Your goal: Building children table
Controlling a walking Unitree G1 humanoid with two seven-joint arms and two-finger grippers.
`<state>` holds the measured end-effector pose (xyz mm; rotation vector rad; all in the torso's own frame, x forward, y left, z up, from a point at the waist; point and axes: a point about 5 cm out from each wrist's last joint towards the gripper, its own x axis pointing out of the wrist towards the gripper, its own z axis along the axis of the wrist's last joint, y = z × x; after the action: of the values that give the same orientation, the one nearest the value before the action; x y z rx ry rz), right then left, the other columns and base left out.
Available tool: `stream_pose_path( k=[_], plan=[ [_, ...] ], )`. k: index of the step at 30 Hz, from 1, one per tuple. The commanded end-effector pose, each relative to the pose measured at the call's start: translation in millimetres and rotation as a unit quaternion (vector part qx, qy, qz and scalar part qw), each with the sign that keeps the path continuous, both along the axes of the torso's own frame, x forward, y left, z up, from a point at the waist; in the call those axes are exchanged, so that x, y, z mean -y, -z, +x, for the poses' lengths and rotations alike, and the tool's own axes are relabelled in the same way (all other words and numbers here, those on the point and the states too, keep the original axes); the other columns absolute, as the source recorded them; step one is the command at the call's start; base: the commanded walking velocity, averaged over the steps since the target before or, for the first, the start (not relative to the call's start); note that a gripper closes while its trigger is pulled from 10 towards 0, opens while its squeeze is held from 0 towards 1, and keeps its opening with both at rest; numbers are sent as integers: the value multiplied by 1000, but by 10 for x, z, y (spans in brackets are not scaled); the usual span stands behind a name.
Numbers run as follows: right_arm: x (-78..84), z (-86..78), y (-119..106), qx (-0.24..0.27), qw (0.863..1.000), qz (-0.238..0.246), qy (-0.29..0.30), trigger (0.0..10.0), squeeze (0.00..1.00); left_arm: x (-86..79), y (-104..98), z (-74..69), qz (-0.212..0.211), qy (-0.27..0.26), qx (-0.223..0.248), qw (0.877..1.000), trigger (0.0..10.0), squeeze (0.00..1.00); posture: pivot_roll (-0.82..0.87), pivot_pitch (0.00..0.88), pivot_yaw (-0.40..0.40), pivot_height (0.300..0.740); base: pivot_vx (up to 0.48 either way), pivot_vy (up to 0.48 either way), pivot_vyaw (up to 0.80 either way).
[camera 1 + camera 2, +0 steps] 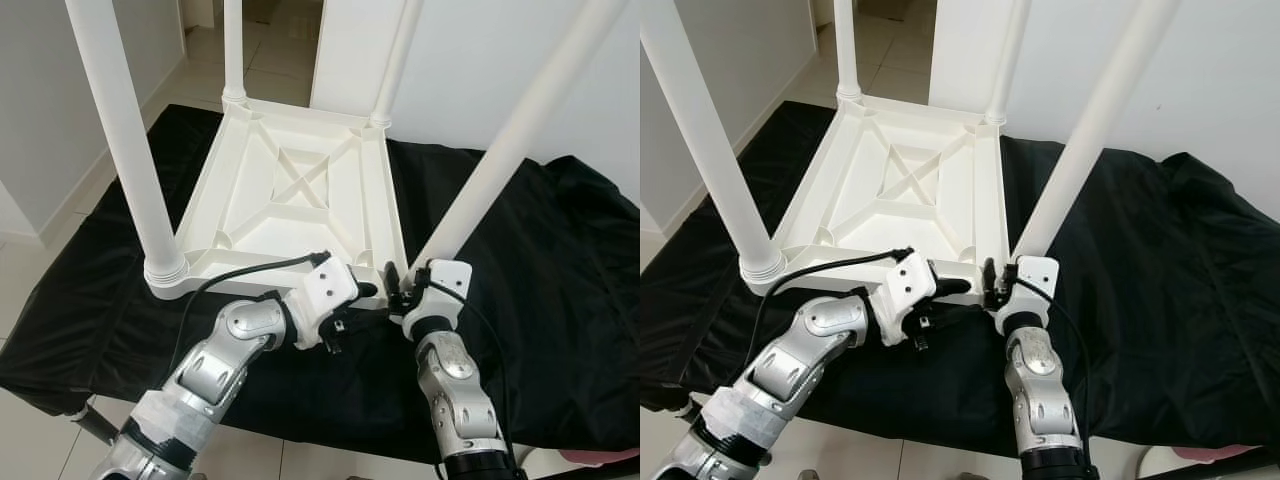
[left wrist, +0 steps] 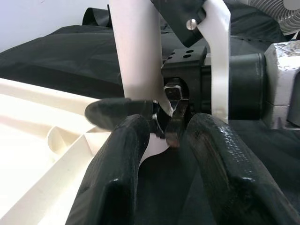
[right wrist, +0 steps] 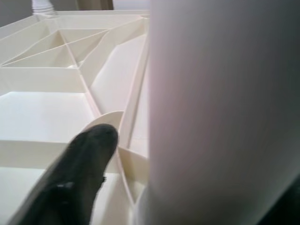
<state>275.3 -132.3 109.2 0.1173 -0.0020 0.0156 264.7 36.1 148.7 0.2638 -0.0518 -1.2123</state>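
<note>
Black-draped surface point(image 1: 560, 300): inverted table point(image 1: 300, 190), 3 legs fitted; 4th leg point(image 1: 500, 160) beside right gripper's open fingers, standing in its corner socket; left gripper point(image 1: 352, 300) fingers released.

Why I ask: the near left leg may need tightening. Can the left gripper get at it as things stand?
Probably yes. The left gripper sits at the table's near right corner beside the right gripper, and only the near rim of the upturned tabletop and the gripper's own black cable lie between it and the near left leg.
</note>
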Motion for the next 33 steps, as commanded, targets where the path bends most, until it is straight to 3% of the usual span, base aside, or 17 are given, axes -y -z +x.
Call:
stream_pose_path(
  k=[1, 9, 10, 11, 19, 21, 23, 28, 33],
  plan=[
    [2, -24, -9, 5, 1000, 7, -5, 10000, 1000, 27, 18, -31, 5, 20, -7, 1000, 10000, 0, -75, 0, -103, 740, 0, 0, 0],
    [139, -54, -58, 20, 999, -25, -41, 10000, 1000, 27, 14, -26, 6, 20, -7, 1000, 10000, 0, -78, 0, -94, 740, 0, 0, 0],
    [243, -65, -92, 34, 996, -38, -79, 10000, 435, 20, 8, -18, 7, 21, -6, 1000, 10000, 0, -79, 0, -90, 740, 0, 0, 0],
    [292, -68, -107, 40, 994, -48, -95, 10000, 0, 16, 5, -14, 7, 21, -6, 1000, 10000, 0, -79, 0, -89, 740, 0, 0, 0],
    [568, -32, -159, 60, 982, -71, -165, 10000, 0, 11, -3, -10, 9, 23, -4, 1000, 10000, 0, -74, 0, -86, 740, 0, 0, 0],
    [568, -32, -159, 60, 982, -71, -165, 10000, 0, 11, -3, -10, 9, 23, -4, 1000, 10000, 0, -74, 0, -86, 740, 0, 0, 0],
    [614, -6, -119, 42, 970, -88, -222, 10000, 0, 9, -4, -6, 10, 24, -5, 1000, 10000, 0, -74, 0, -80, 740, 0, 0, 0],
    [626, 16, -78, 28, 963, -96, -249, 10000, 0, 11, -5, -3, 10, 25, -4, 1000, 10000, 0, -73, 0, -77, 740, 0, 0, 0],
    [586, 169, -35, 11, 944, -120, -307, 10000, 0, 25, -28, 18, 11, 28, 1, 1000, 10000, 0, -64, 0, -69, 740, 0, 0, 0]
  ],
)
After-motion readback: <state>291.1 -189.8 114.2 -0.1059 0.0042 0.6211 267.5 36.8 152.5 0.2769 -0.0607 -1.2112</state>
